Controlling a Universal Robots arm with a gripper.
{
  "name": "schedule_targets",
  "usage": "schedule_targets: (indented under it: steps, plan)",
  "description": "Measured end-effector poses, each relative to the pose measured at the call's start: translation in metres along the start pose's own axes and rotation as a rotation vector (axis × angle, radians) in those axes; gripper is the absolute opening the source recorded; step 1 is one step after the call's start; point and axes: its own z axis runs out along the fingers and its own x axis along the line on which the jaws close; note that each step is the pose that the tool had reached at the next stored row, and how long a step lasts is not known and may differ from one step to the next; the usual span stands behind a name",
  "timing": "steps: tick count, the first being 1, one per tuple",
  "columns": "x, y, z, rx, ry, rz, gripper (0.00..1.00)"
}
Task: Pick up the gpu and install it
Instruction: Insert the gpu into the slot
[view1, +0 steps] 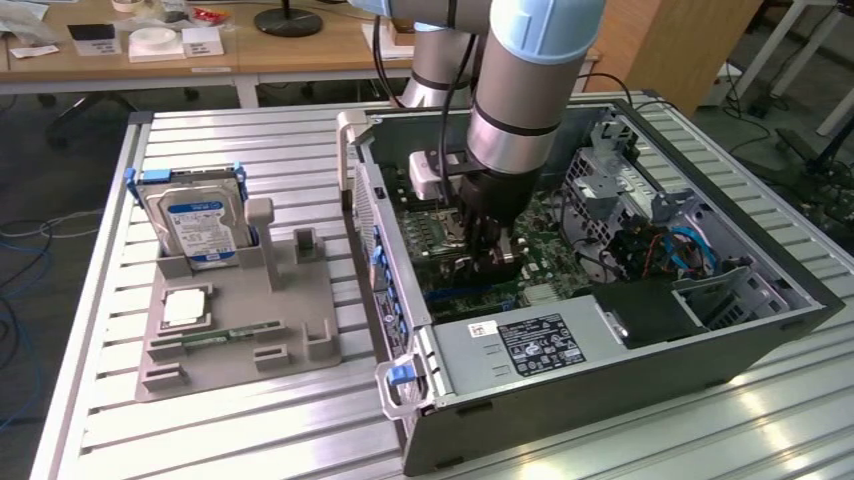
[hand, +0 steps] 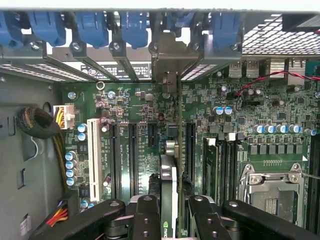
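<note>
In the wrist view I see the gpu (hand: 169, 186) edge-on, a thin card with a pale metal bracket end. It is held upright between my two black fingers (hand: 145, 218), directly over the green motherboard (hand: 135, 107). It lines up with the rear bracket bay (hand: 170, 62), between the black expansion slots (hand: 132, 150). Whether its edge is seated in a slot I cannot tell. In the exterior view my gripper (view1: 489, 262) reaches down into the open computer case (view1: 694, 335), shut on the card.
Blue retention clips (hand: 135, 25) line the case's rear wall. A CPU socket (hand: 270, 192) and cable bundle (hand: 37, 122) flank the slots. On the exterior view's left, a grey fixture (view1: 234, 355) holds a hard drive (view1: 200, 225), a memory stick (view1: 220, 338) and a chip (view1: 183, 307). The power supply (view1: 527, 345) sits at the case rear.
</note>
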Motion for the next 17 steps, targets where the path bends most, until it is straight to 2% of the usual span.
schedule_targets:
  steps: [17]
  plan:
    - [0.0001,0.0006,0.0023,0.0001,-0.0005,0.0,0.27]
